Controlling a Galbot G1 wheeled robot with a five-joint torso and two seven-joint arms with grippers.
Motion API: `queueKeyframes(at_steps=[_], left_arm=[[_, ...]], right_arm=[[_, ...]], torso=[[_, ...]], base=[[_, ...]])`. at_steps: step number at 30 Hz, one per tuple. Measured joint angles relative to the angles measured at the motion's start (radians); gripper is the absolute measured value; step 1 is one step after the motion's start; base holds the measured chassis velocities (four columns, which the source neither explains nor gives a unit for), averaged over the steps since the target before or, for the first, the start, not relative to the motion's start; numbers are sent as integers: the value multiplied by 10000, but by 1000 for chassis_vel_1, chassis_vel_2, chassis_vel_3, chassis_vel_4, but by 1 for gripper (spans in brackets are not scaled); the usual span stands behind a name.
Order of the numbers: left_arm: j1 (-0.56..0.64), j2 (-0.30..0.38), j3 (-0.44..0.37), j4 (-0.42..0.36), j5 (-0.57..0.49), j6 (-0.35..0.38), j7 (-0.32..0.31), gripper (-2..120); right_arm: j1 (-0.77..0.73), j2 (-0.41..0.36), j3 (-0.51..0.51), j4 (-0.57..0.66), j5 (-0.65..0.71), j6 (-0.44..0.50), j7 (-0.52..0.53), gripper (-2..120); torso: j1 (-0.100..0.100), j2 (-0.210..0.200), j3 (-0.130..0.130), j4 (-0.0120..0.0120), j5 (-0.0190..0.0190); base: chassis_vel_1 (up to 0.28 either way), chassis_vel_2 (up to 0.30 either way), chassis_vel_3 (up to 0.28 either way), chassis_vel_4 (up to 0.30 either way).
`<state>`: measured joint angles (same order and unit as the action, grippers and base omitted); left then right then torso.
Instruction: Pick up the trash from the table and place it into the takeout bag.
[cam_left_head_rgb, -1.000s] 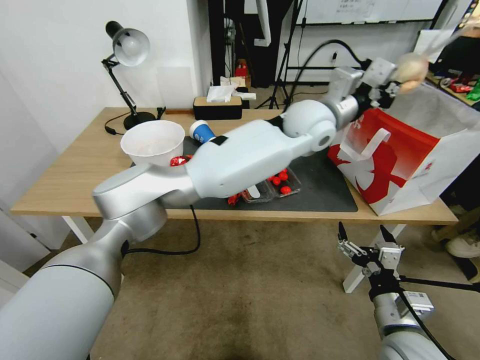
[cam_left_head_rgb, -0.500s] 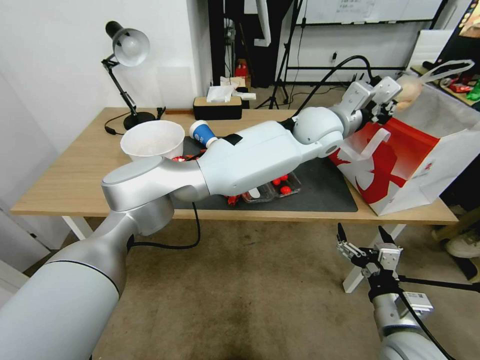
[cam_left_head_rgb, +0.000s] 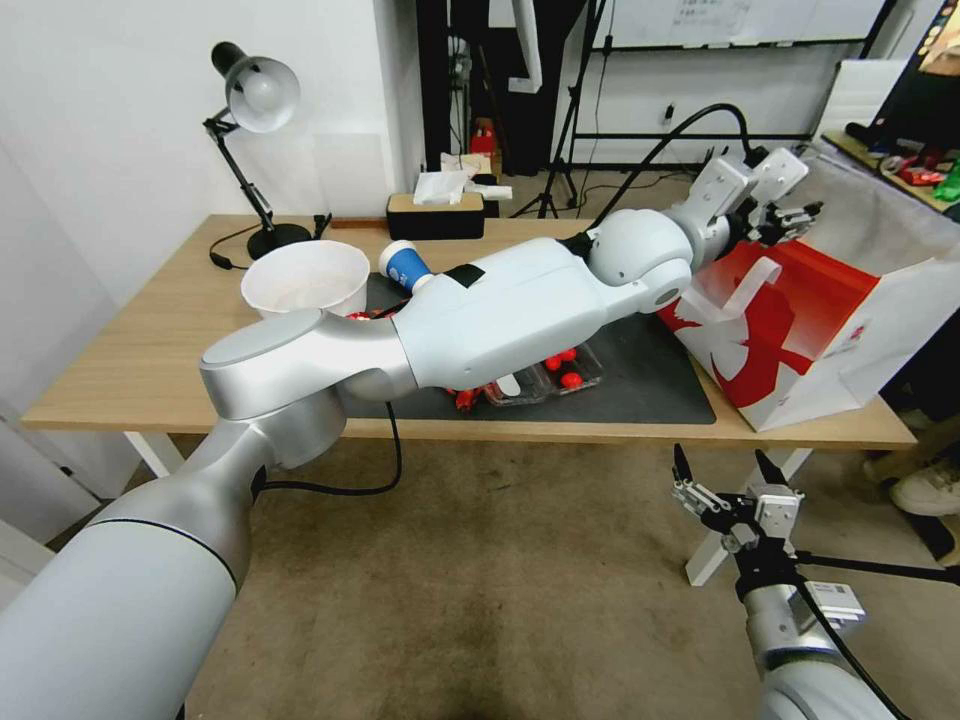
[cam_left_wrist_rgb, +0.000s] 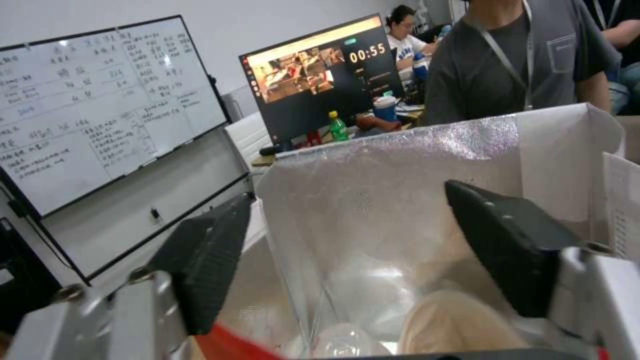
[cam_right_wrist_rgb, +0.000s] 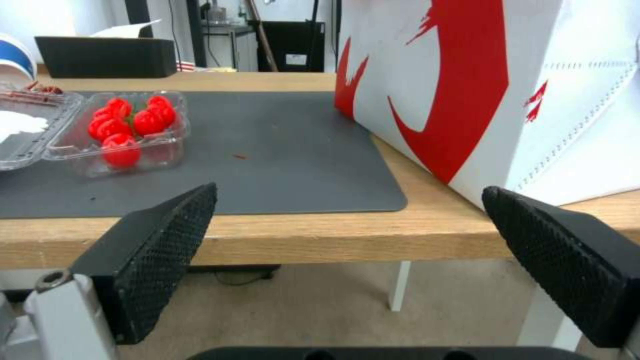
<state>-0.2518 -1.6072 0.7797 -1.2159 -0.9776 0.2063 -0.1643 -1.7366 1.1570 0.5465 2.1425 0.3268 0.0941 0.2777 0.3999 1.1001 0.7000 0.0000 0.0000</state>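
Observation:
My left arm reaches across the table to the red and white takeout bag at its right end. The left gripper hangs open over the bag's mouth with nothing between its fingers. Seen from the left wrist, that gripper points level over the grey inside, where the clear bag with a beige lump lies at the bottom. A blue paper cup lies on the dark mat behind my arm. My right gripper waits open below the table's front edge.
A big white bowl stands left of the cup. A clear tray of red tomatoes rests on the mat. A desk lamp and a tissue box stand at the back. A person stands behind the bag.
The left gripper came down from above the bag to its mouth and opened. The clear bag with the beige lump left the fingers and now lies inside. The right arm stayed still.

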Motion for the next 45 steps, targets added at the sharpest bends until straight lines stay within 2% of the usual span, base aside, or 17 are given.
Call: queueKeyframes(at_steps=[5, 9, 13, 14, 16, 17, 20, 25, 27, 30, 33, 34, 37, 38, 41, 42, 45], left_arm=[[18, 87, -27, -250, -101, 107, -334, 91], [109, 591, -208, -860, -279, 162, -601, 99], [547, 1808, -600, -2161, -538, 153, -1062, 100], [547, 1808, -600, -2161, -538, 153, -1062, 100], [1114, 2601, -964, -2898, -489, 168, -1325, 100], [1114, 2601, -964, -2898, -489, 168, -1325, 100], [2662, 3984, -1753, -4393, -92, 354, -1764, 100], [4147, 4856, -2527, -5537, 500, 437, -1808, 100], [5475, 5624, -3390, -6606, 900, 545, -1604, 100], [6079, 5901, -3840, -7049, 1109, 591, -1587, 100], [7660, 6452, -5046, -7880, 1660, 641, -1478, 100], [7660, 6452, -5046, -7880, 1660, 641, -1478, 100], [9990, 7150, -6631, -8718, 2418, 596, -935, 100], [9990, 7150, -6631, -8718, 2418, 596, -935, 100], [12220, 7585, -8290, -9317, 3320, 79, -425, 100], [12220, 7585, -8290, -9317, 3320, 79, -425, 100], [14201, 7730, -9432, -9643, 4349, -770, -243, 100]], right_arm=[[3, -13, -6, 0, 18, -1, 0, 100], [27, -24, -39, 0, 26, -4, 0, 100], [75, -36, -93, -5, 33, -15, 0, 100], [75, -36, -93, -5, 33, -15, 0, 100], [110, -45, -115, -7, 34, -38, -9, 100], [110, -45, -115, -7, 34, -38, -9, 100], [117, -38, -136, 44, 34, -72, -16, 100], [91, -49, -138, 151, 33, -108, -17, 100], [42, -81, -134, 288, 32, -144, -17, 100], [20, -81, -143, 345, 23, -159, -17, 100], [-28, -72, -189, 448, -30, -170, -15, 100], [-28, -72, -189, 448, -30, -170, -15, 100], [-133, -93, -172, 618, -50, -174, -14, 100], [-133, -93, -172, 618, -50, -174, -14, 100], [-166, -124, -164, 703, -58, -174, -17, 100], [-166, -124, -164, 703, -58, -174, -17, 100], [-153, -142, -186, 724, -68, -174, -15, 100]], torso=[[0, 0, 0, -4, 0], [0, 0, 0, -2, -1], [0, 0, -1, -1, -3], [0, 0, -1, -1, -3], [0, 0, 0, -1, -5], [0, 0, 0, -1, -5], [1, -2, 0, 3, -6], [0, -1, 0, 0, -7], [0, -2, -1, 5, -9], [0, -1, -2, 3, -10], [0, -1, -1, -5, -3], [0, -1, -1, -5, -3], [0, -1, -2, 2, -5], [0, -1, -2, 2, -5], [-1, 0, -2, 4, -2], [-1, 0, -2, 4, -2], [-1, 0, -2, 1, 1]], base=[[0, 0, 0, 0], [0, 0, 0, 0], [0, 0, 0, 0], [0, 0, 0, 0], [0, 0, 0, 0], [0, 0, 0, 0], [0, 0, 0, 0], [0, 0, 0, 0], [0, 0, 0, 0], [0, 0, 0, 0], [0, 0, 0, 0], [0, 0, 0, 0], [0, 0, 0, 0], [0, 0, 0, 0], [0, 0, 0, 0], [0, 0, 0, 0], [0, 0, 0, 0]])
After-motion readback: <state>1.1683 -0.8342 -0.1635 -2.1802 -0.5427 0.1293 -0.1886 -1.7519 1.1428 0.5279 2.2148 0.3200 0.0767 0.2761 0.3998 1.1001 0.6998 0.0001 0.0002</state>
